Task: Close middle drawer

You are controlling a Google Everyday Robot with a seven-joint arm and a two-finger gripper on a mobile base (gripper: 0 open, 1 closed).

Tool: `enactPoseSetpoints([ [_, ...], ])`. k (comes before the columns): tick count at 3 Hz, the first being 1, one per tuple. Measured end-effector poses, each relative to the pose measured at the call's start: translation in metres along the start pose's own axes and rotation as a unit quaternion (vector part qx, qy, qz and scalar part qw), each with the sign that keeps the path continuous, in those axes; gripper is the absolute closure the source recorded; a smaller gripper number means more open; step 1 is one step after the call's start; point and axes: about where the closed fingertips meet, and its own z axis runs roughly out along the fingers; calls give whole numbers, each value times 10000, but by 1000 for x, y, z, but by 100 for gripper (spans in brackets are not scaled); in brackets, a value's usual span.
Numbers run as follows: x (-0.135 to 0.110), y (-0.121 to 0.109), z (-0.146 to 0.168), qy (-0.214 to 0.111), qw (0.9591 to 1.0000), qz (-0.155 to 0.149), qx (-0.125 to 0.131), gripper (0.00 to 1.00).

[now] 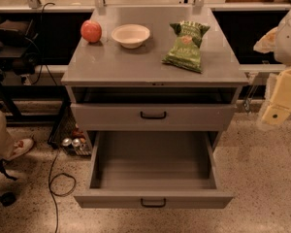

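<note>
The middle drawer (153, 198) is pulled far out toward me, and its deep grey inside is bare. Its flat front carries a small black bar handle (153, 203). Above it, the top drawer (153, 116) with its own black handle stands slightly out under the cabinet top. The lowest drawer is hidden under the open one. My gripper (276, 111) is a pale yellowish part at the right edge of the view. It hangs to the right of the cabinet well above the top drawer's height, apart from both drawers.
On the cabinet top (111, 64) lie a red apple (91, 31), a white bowl (130, 35) and a green chip bag (186, 46). Cans (72, 142) and a black cable (56, 178) lie on the floor at left, near a person's shoe (17, 148).
</note>
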Motion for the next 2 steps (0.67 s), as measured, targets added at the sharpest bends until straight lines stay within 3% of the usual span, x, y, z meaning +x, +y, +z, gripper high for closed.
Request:
enactPoseSetpoints([
  [2,1,1,2,4,10000,40,-13,0],
])
